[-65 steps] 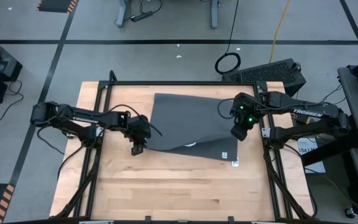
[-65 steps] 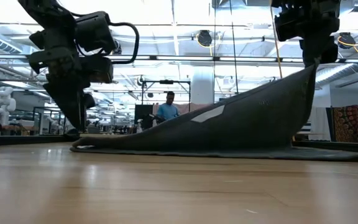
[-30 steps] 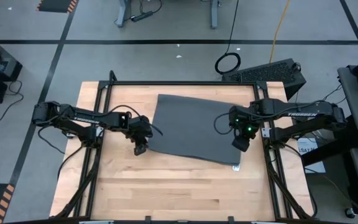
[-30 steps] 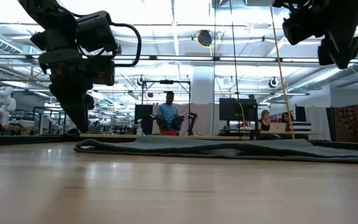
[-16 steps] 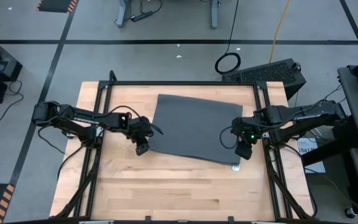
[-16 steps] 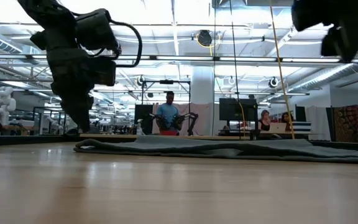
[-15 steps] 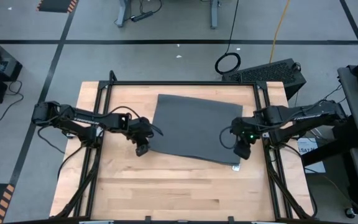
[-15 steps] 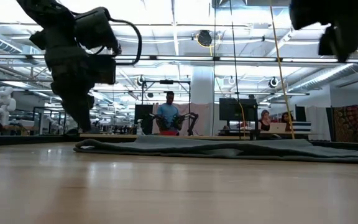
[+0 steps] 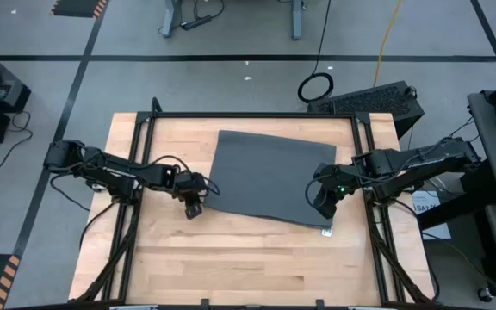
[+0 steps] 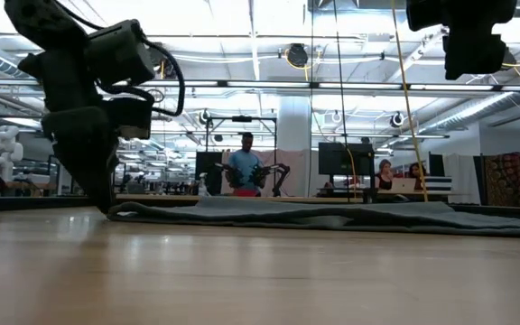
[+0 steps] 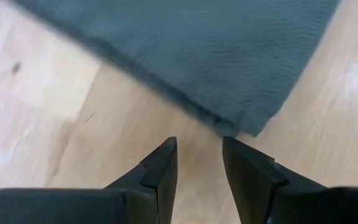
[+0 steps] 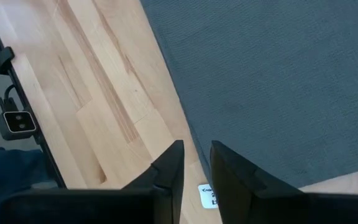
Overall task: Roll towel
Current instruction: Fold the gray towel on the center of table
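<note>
On the left, the left gripper [image 9: 193, 209] sits low at the towel's [image 9: 269, 176] near left corner, its 2 fingers [image 11: 161, 167] a modest gap apart with bare wood between them; it holds nothing, and the corner lies just ahead of the tips. The risk here, as I judge it, is a pinch that closes on wood alone or catches only the thin hem, so the corner slips free once lifted. The towel lies flat and unrolled across the middle of the table [image 9: 231, 267], its white tag [image 12: 208, 196] at the near right corner. On the right, the right gripper [image 9: 324, 207] hangs above the towel's right edge near that corner, fingers [image 12: 169, 166] nearly together around a narrow gap, empty and clear of the cloth. If the 2 corners are taken unevenly, the roll would likely start skewed and the cloth bunch on 1 side.
</note>
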Motion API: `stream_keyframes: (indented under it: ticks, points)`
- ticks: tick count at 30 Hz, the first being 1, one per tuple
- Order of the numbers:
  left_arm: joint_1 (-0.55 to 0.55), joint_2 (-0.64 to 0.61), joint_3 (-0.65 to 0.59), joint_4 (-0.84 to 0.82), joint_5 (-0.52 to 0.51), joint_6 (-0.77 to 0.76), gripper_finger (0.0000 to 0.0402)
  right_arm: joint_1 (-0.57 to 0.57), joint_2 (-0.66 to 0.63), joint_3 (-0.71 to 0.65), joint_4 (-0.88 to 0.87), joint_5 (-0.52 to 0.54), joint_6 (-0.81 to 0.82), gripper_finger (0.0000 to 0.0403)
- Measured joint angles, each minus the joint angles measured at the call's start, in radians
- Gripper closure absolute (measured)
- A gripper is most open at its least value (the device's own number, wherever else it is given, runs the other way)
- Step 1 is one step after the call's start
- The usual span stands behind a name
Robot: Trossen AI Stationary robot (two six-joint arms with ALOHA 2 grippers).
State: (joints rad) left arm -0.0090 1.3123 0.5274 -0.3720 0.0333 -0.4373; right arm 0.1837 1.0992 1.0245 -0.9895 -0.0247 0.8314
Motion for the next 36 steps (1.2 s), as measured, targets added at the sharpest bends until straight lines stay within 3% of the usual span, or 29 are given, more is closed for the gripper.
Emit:
stream_keyframes:
  ticks: [5,10,15,21,36]
  points:
    - [0.001,-0.06,0.067,-0.038,0.016,-0.104,0.0268,0.004,0.0,0.0,-0.001,-0.005,0.029,0.0337]
    - [-0.021,-0.053,0.042,0.153,0.04,-0.061,0.0268,0.005,0.0,0.0,0.014,0.006,0.011,0.0337]
    - [-0.034,0.003,0.028,0.129,0.101,-0.03,0.0268,0.008,0.0,0.0,0.02,0.022,0.022,0.0337]
    - [-0.118,0.007,0.028,0.127,-0.069,0.103,0.0268,0.015,0.0,0.0,0.03,0.027,0.026,0.0337]
    - [-0.149,0.119,0.029,0.135,-0.129,0.163,0.0281,0.015,0.0,0.0,0.033,0.03,0.002,0.0337]
